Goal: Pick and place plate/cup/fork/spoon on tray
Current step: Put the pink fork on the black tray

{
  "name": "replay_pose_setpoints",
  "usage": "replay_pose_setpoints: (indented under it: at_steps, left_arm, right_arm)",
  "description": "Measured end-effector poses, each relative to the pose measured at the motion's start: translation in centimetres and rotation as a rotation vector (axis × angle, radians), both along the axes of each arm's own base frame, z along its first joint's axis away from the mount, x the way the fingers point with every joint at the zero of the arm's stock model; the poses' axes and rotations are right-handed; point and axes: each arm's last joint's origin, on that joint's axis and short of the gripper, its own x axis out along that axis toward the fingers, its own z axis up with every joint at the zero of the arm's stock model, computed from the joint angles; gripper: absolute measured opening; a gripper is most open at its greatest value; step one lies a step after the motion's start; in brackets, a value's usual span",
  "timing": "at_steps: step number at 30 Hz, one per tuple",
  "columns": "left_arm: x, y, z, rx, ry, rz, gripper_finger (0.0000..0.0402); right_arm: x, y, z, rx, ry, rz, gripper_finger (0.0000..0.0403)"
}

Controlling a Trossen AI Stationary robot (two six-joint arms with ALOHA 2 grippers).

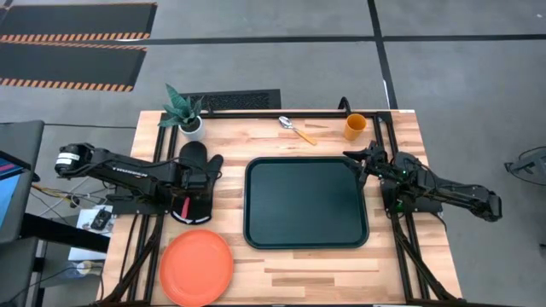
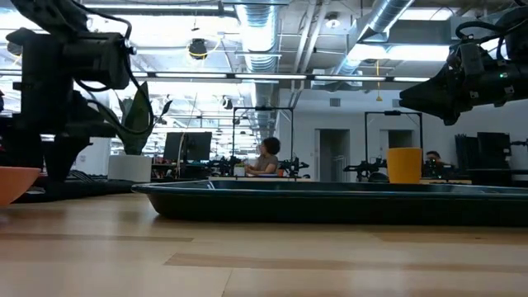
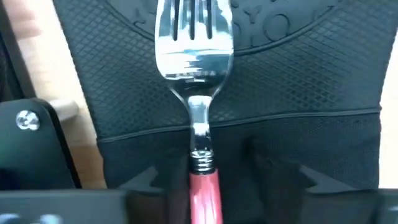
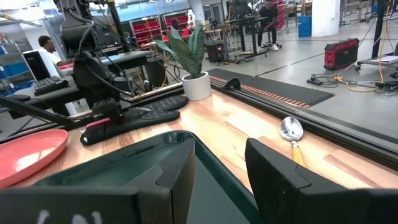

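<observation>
Reaching low over the black oven mitt point(image 1: 194, 170) near the table's left edge, the left gripper point(image 1: 184, 205) has its fingers spread on both sides of the fork point(image 3: 196, 93), not yet pinching it. The fork lies flat on the mitt, silver tines away from the wrist, red handle between the fingers. I judge it light and stiff, but thin and smooth, so it can slip or turn; the handle, close to the metal neck, looks the best place to take hold, and the soft mitt under it should give a little.

The tray point(image 1: 305, 203) sits in the table's middle with nothing on it. The plate point(image 1: 197, 266) is at the front left corner, the spoon point(image 1: 295, 129) and cup point(image 1: 355, 126) near the back edge. The right gripper point(image 1: 363, 162) waits above the tray's back right corner, fingers apart and holding nothing.
</observation>
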Motion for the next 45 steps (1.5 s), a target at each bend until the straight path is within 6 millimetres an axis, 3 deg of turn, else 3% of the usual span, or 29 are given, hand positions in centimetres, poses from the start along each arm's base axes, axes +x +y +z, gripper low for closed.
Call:
replay_pose_setpoints:
  at_steps: [5, 13, 21, 24, 30, 37, 42, 45]
  left_arm:
    - [0.4, 0.0, 0.5, -0.008, -0.016, 0.002, 0.0031]
    - [0.9, 0.0, 1.7, -0.015, -0.021, 0.040, 0.0041]
    - [3.3, 0.1, 5.4, 0.013, -0.166, -0.008, 0.0031]
    - [4.8, 0.1, 7.6, 0.047, -0.292, -0.028, 0.0031]
    - [7.8, 0.5, 11.5, 0.148, -0.591, -0.113, 0.0031]
    - [9.7, 1.9, 13.6, 0.162, -0.878, -0.210, 0.0031]
    - [10.6, 3.9, 15.4, 0.165, -1.098, -0.290, 0.0031]
    - [11.3, 5.1, 15.9, 0.120, -1.221, -0.339, 0.0031]
  right_arm:
    - [0.0, 0.0, 0.0, 0.000, 0.000, 0.000, 0.0168]
    - [0.0, 0.0, 0.0, -0.001, 0.001, 0.000, 0.0168]
    - [0.0, 0.0, 0.0, -0.001, 0.001, 0.000, 0.0168]
    - [0.0, 0.0, 0.0, 0.015, -0.010, 0.000, 0.0168]
    - [0.0, 0.0, 0.1, 0.260, -0.122, -0.008, 0.0168]
    - [0.0, 0.0, 0.4, 0.494, -0.266, -0.011, 0.0168]
    - [-0.1, 0.0, 2.0, 0.486, -0.427, 0.033, 0.0168]
    - [0.0, -0.1, 2.7, 0.481, -0.440, 0.036, 0.0168]
